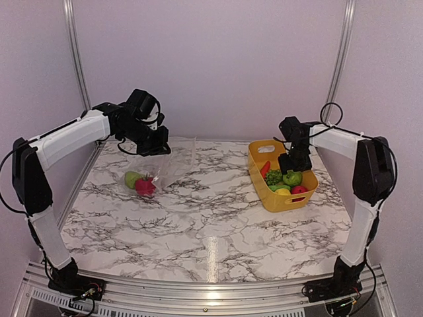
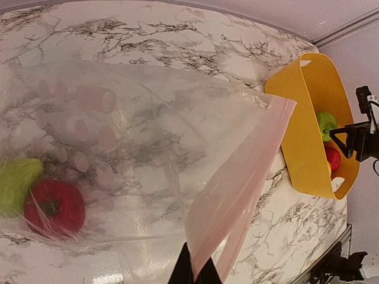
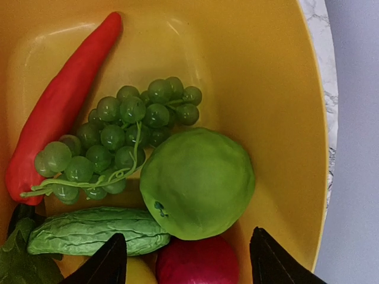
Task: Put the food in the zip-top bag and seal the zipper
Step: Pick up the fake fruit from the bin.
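Note:
The clear zip-top bag [image 1: 173, 162] lies at the back left of the table. A red tomato [image 2: 54, 207] and a green piece [image 2: 16, 182] sit inside it. My left gripper [image 2: 195, 273] is shut on the bag's pale zipper strip [image 2: 243, 177] and holds the mouth edge up. My right gripper [image 3: 188, 260] is open above the yellow basket [image 1: 259, 153], its jaws just above a round green fruit. Below it lie a red fruit, green grapes [image 3: 118, 139], a long red pepper [image 3: 59, 100] and a green cucumber [image 3: 95, 229].
The yellow basket also shows at the right in the left wrist view [image 2: 305, 136]. A yellow piece [image 3: 139, 272] lies beside the red fruit. The table's back wall and metal frame posts [image 1: 78, 59] stand close behind both arms.

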Controlling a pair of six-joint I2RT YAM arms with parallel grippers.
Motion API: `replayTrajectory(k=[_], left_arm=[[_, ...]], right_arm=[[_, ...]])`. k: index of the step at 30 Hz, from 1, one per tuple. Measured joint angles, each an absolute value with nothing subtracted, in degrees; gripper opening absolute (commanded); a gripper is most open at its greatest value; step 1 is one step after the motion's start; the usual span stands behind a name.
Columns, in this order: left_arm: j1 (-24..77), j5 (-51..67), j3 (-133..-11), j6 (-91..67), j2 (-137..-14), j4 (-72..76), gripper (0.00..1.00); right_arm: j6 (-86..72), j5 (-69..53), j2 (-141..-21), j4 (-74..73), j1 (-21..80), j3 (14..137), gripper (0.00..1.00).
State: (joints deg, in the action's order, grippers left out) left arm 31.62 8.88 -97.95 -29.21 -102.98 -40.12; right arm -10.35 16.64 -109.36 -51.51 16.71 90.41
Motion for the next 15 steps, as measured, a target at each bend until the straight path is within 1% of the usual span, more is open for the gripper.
replayTrajectory(k=[4, 15], left_arm=[[31.62, 9.02, -97.93, -29.32, -102.98, -40.1, 0.0], [31.62, 9.06, -97.51, -29.39, -102.94, -40.07, 0.0]], right_arm=[[-10.17, 18.68, -111.83, -51.51, 16.71, 90.5, 0.78], [-10.22, 21.21, -114.59, -51.0, 16.71, 90.52, 0.82]])
